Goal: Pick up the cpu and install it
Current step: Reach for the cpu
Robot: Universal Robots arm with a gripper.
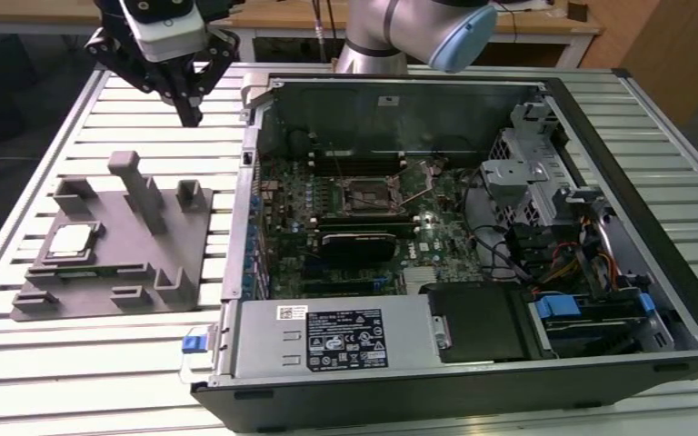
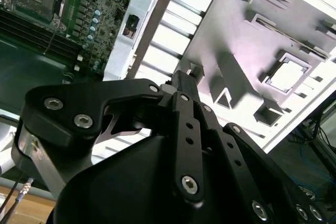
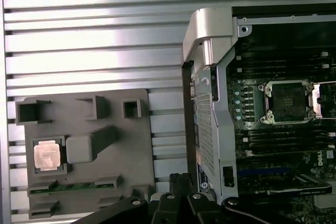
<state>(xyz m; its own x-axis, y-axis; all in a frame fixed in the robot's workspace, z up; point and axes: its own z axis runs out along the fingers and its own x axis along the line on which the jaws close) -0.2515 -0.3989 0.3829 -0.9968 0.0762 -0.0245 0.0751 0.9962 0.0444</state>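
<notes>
Exterior view gives you the clearest picture: the claw (image 1: 190,114) hangs above the slatted metal table (image 1: 131,127), on the far side of the grey plastic tray (image 1: 143,272) and just off the far corner of the open computer case (image 1: 385,104) on the exterior view's left. Its two dark fingers (image 1: 186,95) come together to a point and you can see nothing pinched between them. The second wrist view agrees, with the fingertips (image 2: 185,80) meeting over the bright table slats. The cpu (image 1: 70,241) lies flat in a square recess of the tray, at the end of the tray toward the exterior view's left, well apart from the claw and not touched by it. In the first wrist view you see the cpu (image 3: 46,156) as a pale square with a shiny top, sitting just beside a tall block that rises from the tray (image 3: 131,145). The second wrist view shows the same chip (image 2: 287,75) framed by the raised walls of its pocket. Inside the case the dark square socket (image 1: 367,193) sits on the green board with its metal frame swung up, and in the first wrist view the socket (image 3: 289,100) holds no chip. The arm (image 1: 385,27) reaches in from the far side of the table, behind the case.
</notes>
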